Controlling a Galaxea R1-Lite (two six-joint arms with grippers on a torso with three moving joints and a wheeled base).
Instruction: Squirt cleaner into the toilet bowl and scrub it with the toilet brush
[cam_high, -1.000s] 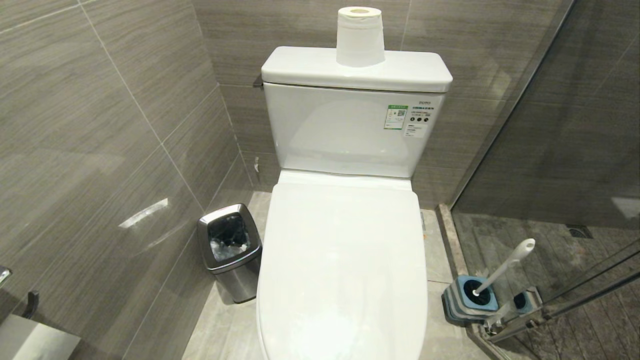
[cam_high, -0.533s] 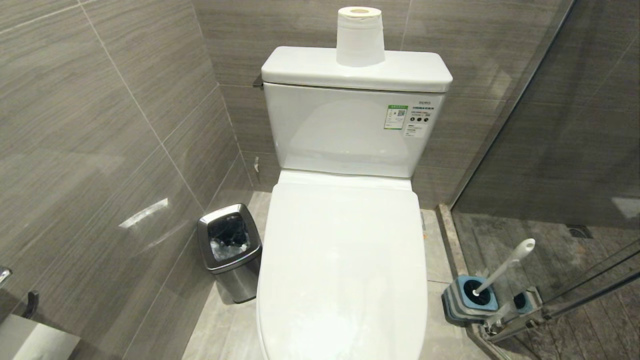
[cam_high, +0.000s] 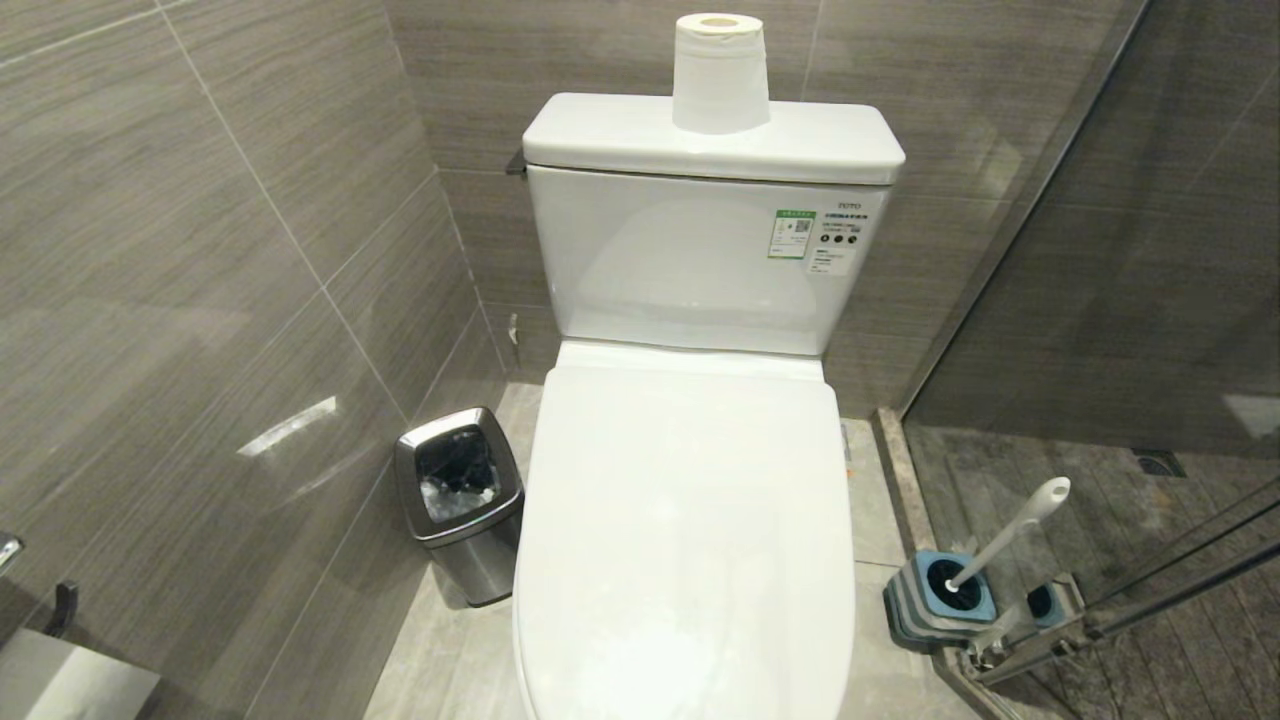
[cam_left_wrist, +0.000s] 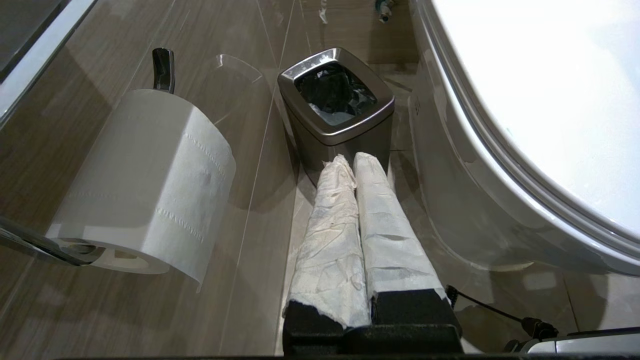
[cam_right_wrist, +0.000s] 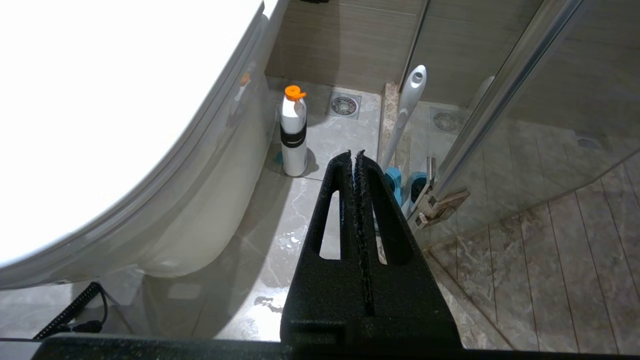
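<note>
Nothing has moved since the earlier head views: toilet, bin and brush sit exactly as before, and neither arm appears in the head view. White toilet lid (cam_high: 685, 540) is shut over the toilet bowl, so the bowl itself is hidden. Tank (cam_high: 700, 260) behind carries a green sticker and 1 paper roll (cam_high: 720, 75) stands upright on top. Small steel bin (cam_high: 458, 500) sits on the floor just beside the toilet, on the robot's left. Toilet brush (cam_high: 1010, 535) stands tilted in its blue-grey holder (cam_high: 940, 600) on the robot's right, near the glass shower door (cam_high: 1100, 250); bristle head not visible. White bottle with orange cap (cam_right_wrist: 293, 130) stands upright on the floor beside the toilet base, w/ brush handle nearby. Left gripper (cam_left_wrist: 348, 160), fingers wrapped in white, hangs low near the bin, jaws pressed together, empty. Right gripper (cam_right_wrist: 354, 155) hangs low near the holder, black jaws together, empty. Wall-mounted paper roll (cam_left_wrist: 145, 180) is near the left gripper.
</note>
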